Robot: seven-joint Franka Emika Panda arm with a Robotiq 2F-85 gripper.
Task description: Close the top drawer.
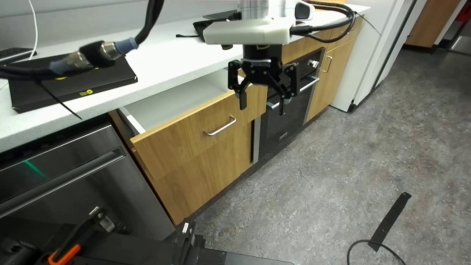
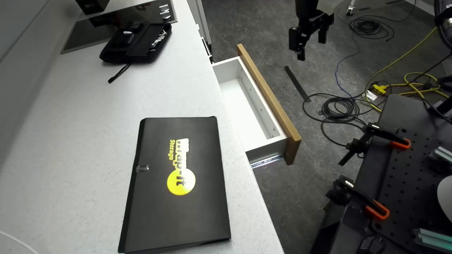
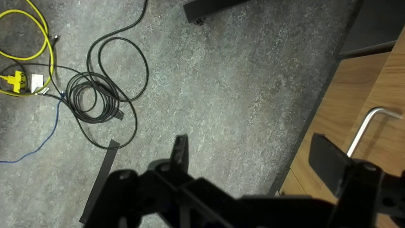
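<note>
Wrist view: blurred, dark gripper (image 3: 251, 155) against crisper, brighter floor (image 3: 221, 95).

A pale wall (image 1: 92, 24) rises behind your white counter (image 1: 165, 55). Under the counter you see a steel-fronted appliance (image 1: 81, 180), streaked with green light (image 1: 35, 168), and further along a black oven (image 1: 294, 110) and an oak cupboard door (image 1: 331, 81). In an exterior view you find a dark cooktop (image 2: 84, 37) set into the counter. Past the counter's end stands a tall white unit (image 1: 369, 55). Mottled grey floor (image 1: 331, 176), marked with black tape (image 1: 390, 221), spreads before the counter.

Occlusion and cropping, wrist view.
Blurred gripper (image 3: 251, 150), cut off at bottom, hides the bar handle's (image 3: 363, 129) lower end.
</note>
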